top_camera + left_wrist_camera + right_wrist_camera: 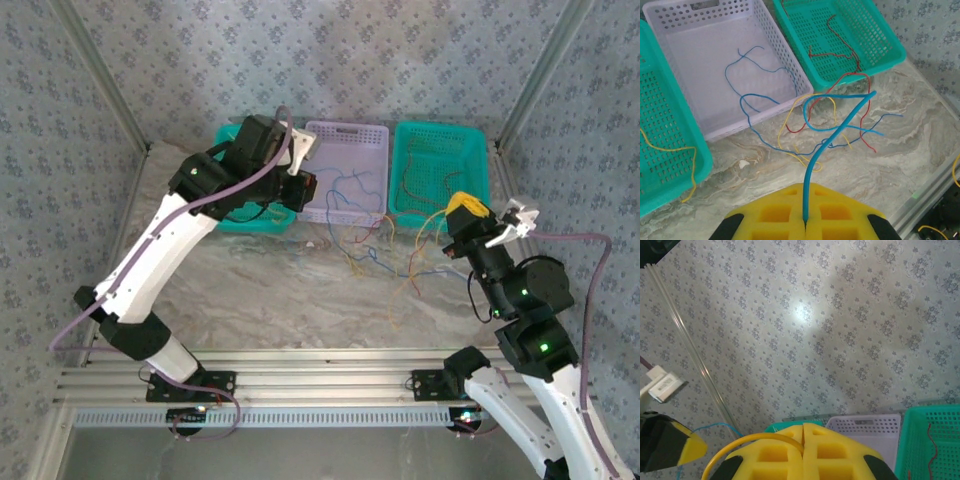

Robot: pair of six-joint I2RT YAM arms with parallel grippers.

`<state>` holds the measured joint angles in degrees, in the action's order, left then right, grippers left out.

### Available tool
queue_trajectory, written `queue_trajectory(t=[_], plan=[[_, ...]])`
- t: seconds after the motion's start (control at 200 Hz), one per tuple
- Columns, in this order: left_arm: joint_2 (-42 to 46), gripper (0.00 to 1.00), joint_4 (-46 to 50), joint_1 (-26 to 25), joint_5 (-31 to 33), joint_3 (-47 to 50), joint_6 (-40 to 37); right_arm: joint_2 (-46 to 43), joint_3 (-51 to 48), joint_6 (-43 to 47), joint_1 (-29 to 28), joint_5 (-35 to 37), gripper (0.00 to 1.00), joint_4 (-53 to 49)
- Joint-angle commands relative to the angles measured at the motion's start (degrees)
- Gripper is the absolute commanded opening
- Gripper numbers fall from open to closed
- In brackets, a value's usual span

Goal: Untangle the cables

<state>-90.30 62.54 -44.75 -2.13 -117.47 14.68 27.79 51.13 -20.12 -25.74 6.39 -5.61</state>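
A loose tangle of thin yellow, red and blue cables (375, 250) lies on the marble table in front of the baskets. My left gripper (805, 220) is shut on one light blue cable (840, 127), which rises from the pads and loops over the tangle. In the top view the left gripper (305, 185) hovers at the lilac basket's left edge. At the right, held up above the table, my right gripper (466, 207) is shut on a yellow cable (740, 445) that curves out to the left of its pads (780, 450).
Three baskets stand in a row at the back: a teal one (232, 222) with a yellow wire, a lilac one (345, 135) with a blue wire, and a teal one (440, 135) with red wires. Patterned walls close in the table.
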Motion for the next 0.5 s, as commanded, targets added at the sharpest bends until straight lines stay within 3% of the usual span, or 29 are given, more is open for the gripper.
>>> queue_trajectory(t=[0.0, 0.205, 0.495], plan=[[3.96, 0.0, 1.88, 0.17, -1.47, -3.99, 0.79, -0.11, -0.02, -0.89, 0.17, -0.69, 0.0, -0.42], [3.31, 0.0, -0.01, 0.38, 1.36, -15.8, -0.96, 0.51, 0.1, -1.37, 0.19, -1.07, 0.0, 0.06], [-3.89, 0.0, -14.5, 2.93, 4.51, -23.08, -4.91, 0.94, 0.33, -1.91, 0.12, -1.77, 0.0, 0.44]])
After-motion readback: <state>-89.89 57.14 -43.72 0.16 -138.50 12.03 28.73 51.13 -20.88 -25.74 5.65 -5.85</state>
